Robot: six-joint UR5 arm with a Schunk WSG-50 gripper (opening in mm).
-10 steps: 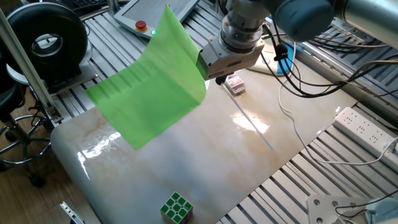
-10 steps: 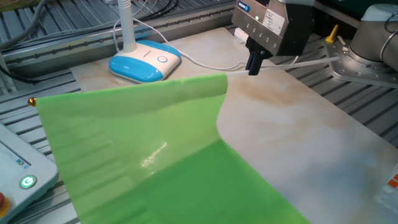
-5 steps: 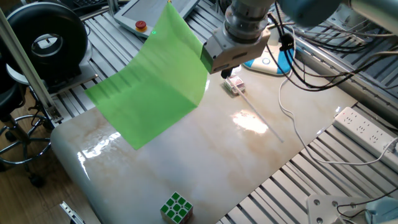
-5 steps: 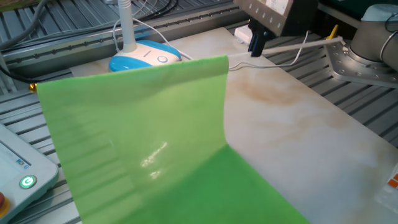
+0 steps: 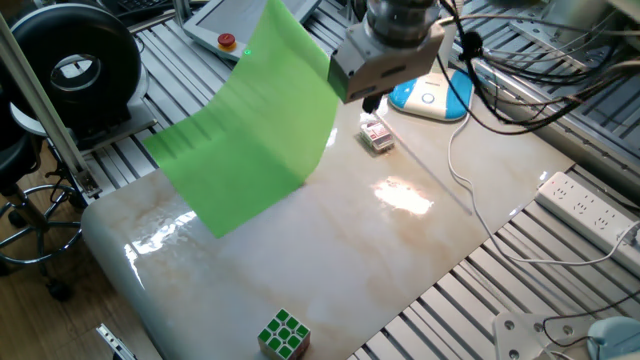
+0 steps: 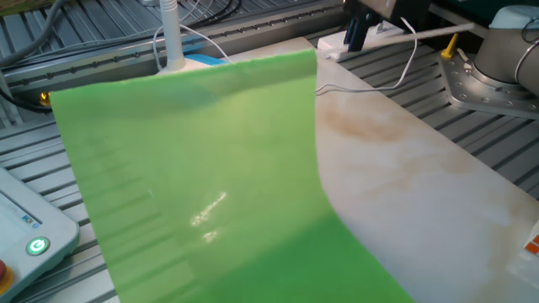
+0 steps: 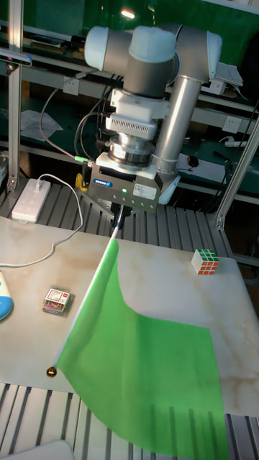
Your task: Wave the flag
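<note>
The flag [image 5: 250,130] is a large bright green sheet held up over the left part of the table, its lower part draping down onto the surface. It fills most of the other fixed view, flag [image 6: 194,185]. My gripper [image 5: 370,102] is shut on the flag's thin white stick [image 6: 421,32] at the sheet's upper corner. In the tall view the gripper [image 7: 120,217] sits just above the flag [image 7: 144,359], and the stick's far end carries a small gold ball [image 7: 52,371].
A puzzle cube [image 5: 284,333] lies near the table's front edge. A small card box [image 5: 376,136] and a blue-and-white device [image 5: 430,95] sit below and behind the gripper. A power strip [image 5: 590,210] and cables lie to the right. A black round unit [image 5: 75,65] stands at left.
The gripper has risen and moved toward the back of the table with the stick. The flag's held edge is higher, and the sheet now hides the blue-and-white device in the other fixed view.
</note>
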